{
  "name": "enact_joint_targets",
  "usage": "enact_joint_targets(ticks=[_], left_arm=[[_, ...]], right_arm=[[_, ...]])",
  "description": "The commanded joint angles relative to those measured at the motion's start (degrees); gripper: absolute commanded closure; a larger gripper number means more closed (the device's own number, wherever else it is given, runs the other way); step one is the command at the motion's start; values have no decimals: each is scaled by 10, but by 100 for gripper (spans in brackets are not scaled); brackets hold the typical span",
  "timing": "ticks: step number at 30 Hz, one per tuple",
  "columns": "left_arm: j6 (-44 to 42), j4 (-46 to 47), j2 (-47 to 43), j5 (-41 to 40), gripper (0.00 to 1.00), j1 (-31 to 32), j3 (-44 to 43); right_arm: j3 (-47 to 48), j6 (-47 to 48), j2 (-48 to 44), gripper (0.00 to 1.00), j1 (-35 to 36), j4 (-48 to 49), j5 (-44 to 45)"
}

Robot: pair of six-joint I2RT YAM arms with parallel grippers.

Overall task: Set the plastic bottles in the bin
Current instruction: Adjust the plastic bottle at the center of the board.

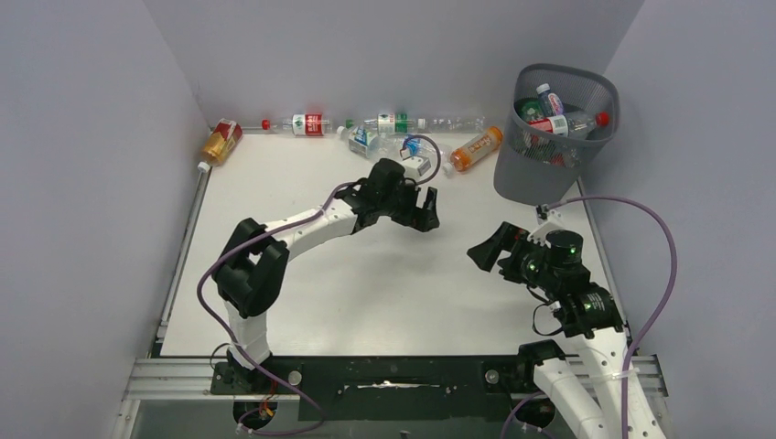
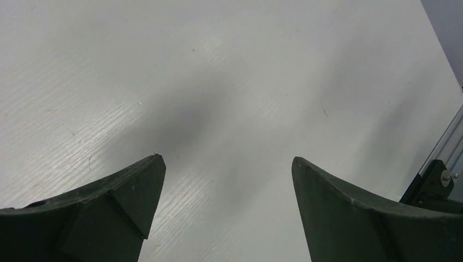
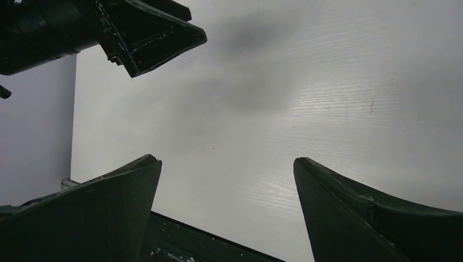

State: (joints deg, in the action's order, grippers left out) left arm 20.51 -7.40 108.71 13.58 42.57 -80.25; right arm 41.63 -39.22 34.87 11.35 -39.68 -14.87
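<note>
Over table (image 1: 366, 293) centre: seeing left claw (image 1: 424, 214), right claw (image 1: 483, 253) both spread, empty. Spotting bottles (image 1: 307, 123) along 12 o'clock edge, more inside bin (image 1: 529, 176) at 2 o'clock.

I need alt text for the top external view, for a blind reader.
The left gripper and right gripper, both open and empty, hang above a white table. Plastic bottles line its far edge; others lie in the bin.

No wording can be read in any view. The plastic bottles (image 1: 392, 122) along the far edge of the desk (image 1: 366, 283) carry a red label (image 1: 314, 123), a green and white label (image 1: 388, 120) and a blue label (image 1: 363, 139), and a bottle in the bin (image 1: 522, 178) carries another red one, but all the print is too small to make out.
</note>
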Motion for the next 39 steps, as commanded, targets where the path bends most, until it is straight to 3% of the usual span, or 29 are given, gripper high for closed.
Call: enact_joint_targets(ticks=[1,20,33,39], left_arm=[[-37,-9,-44,-1,13,-20,-21],[-40,-21,-22,-35,12,-29,-64],[-91,90,-9,-80,12,-33,-61],[-161,123,66,-72,12,-36,-139]], right_arm=[[7,7,4,2,4,46,21],[-16,29,-24,2,4,42,16],[0,31,-71,2,3,25,46],[18,11,-85,2,5,11,77]])
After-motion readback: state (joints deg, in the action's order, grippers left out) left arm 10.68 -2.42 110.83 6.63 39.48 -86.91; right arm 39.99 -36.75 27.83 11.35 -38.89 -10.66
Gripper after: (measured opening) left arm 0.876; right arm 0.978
